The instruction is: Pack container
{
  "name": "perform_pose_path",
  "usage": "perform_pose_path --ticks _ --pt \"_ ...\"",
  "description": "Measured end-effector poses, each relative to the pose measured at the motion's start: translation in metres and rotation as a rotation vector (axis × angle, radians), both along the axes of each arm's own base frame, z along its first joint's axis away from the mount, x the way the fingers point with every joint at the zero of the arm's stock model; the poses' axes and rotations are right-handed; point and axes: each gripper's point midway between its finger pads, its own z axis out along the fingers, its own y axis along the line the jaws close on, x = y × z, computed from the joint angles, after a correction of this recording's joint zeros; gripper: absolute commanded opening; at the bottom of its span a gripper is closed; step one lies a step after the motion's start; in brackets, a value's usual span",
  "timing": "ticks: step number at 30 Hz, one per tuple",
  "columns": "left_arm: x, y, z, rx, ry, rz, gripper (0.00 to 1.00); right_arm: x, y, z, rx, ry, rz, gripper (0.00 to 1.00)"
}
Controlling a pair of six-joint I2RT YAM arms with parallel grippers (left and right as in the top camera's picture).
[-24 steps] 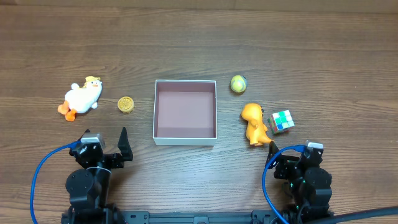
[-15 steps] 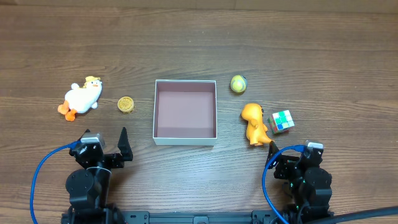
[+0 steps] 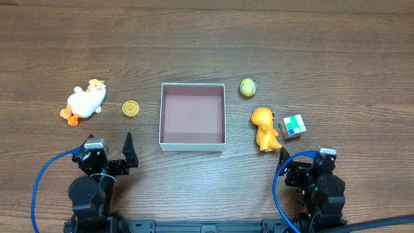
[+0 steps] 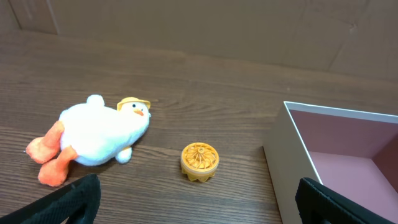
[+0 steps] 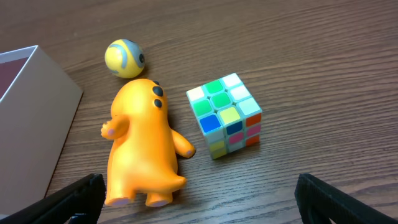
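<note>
White plush duck (image 3: 85,101) lies ahead-left of the left tool (image 3: 108,147), jaws spread, holding nothing. The container (image 3: 160,116) sits ahead-right of it, empty. Orange figure (image 3: 264,127) lies just ahead of the equally released right tool (image 3: 304,158), likely the nearest pick.

We record no change since the earlier overhead views: left gripper (image 3: 108,152) and right gripper (image 3: 304,159) hold the same wide-spread pose.
</note>
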Motion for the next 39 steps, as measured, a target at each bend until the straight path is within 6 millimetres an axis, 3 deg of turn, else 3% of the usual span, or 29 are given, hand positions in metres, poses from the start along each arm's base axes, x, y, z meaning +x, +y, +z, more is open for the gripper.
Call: perform_pose_path --ticks 5,11,15,21,24,31,33,36,39 --pt "0.0 0.0 0.0 0.0 0.0 0.0 1.0 0.003 0.0 0.005 0.002 -0.024 -0.001 1.0" --pt "0.0 0.0 0.0 0.0 0.0 0.0 1.0 0.02 0.001 0.043 0.061 -0.199 -0.021 1.0" --pt "0.0 0.0 0.0 0.0 0.0 0.0 1.0 0.022 0.001 0.059 0.132 -0.247 -0.046 1.0" --pt "0.0 0.0 0.0 0.0 0.0 0.0 1.0 0.007 0.0 0.144 0.179 -0.371 -0.049 1.0" --pt "0.0 0.0 0.0 0.0 0.001 0.0 1.0 0.003 0.0 0.169 0.162 -0.235 -0.059 1.0" --pt "0.0 0.0 0.0 0.0 -0.002 0.0 1.0 0.017 -0.002 0.193 0.059 0.337 -0.082 1.0" --pt "0.0 0.0 0.0 0.0 -0.001 0.0 1.0 0.033 -0.001 0.191 0.046 0.406 -0.086 1.0" --pt "0.0 0.0 0.0 0.0 -0.001 0.0 1.0 0.047 -0.001 0.17 0.023 0.504 -0.078 1.0" --pt "0.0 0.0 0.0 0.0 -0.001 0.0 1.0 0.074 0.002 0.125 -0.02 0.686 -0.048 0.98"
